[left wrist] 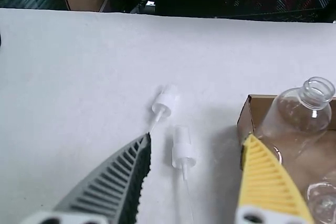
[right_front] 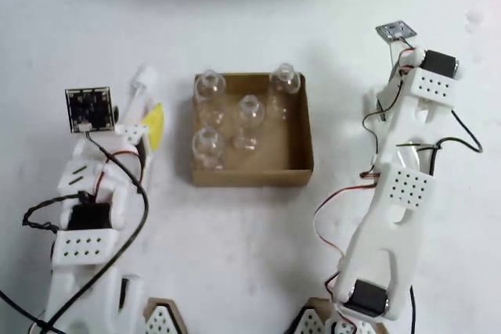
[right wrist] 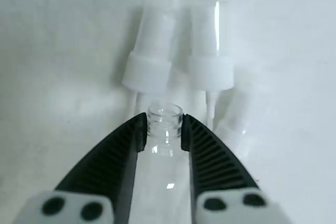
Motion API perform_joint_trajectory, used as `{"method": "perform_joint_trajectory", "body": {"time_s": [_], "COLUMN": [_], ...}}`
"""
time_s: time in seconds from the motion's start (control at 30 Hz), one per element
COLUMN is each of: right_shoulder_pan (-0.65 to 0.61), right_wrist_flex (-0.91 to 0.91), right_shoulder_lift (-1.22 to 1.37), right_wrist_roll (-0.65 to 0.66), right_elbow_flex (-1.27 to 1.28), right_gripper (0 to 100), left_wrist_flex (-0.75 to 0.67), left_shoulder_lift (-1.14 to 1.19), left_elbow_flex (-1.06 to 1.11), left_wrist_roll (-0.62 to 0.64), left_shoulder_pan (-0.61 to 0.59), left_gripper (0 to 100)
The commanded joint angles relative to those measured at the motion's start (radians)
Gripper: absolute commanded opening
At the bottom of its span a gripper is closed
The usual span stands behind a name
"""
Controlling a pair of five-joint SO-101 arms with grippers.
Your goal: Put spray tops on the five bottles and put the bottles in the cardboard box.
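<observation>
Four clear, capless bottles [right_front: 249, 111] stand in the cardboard box [right_front: 250, 177].

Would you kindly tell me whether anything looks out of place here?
Yes: the four bottles in the cardboard box have bare, open necks, while spray tops lie loose on the table beside it.

White table [right_front: 235, 256]: cardboard box [right_front: 250, 176], spray tops [left wrist: 183, 149]
</observation>
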Motion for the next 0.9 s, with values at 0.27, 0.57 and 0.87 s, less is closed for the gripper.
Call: {"method": "perform_joint_trajectory", "body": {"time_s": [0.27,0.57,0.87], "right_shoulder_pan": [-0.033,-0.208,-0.375], "right_wrist_flex": [0.033,0.016,-0.357], "right_shoulder_lift": [-0.49,-1.087,-1.62], "right_wrist_roll": [0.003,-0.084,-0.241], "right_elbow_flex": [0.293,0.833,1.392], "right_gripper": [1.5,1.6,1.6], "left_wrist_flex": [-0.032,-0.032,-0.031], "left_shoulder_lift": [-0.025,-0.025,-0.025], "left_elbow_flex": [-0.009,-0.009,-0.009], "left_wrist_roll": [-0.012,-0.012,-0.014], "left_shoulder_pan": [0.01,0.008,0.007], "left_gripper": [27,27,27]}}
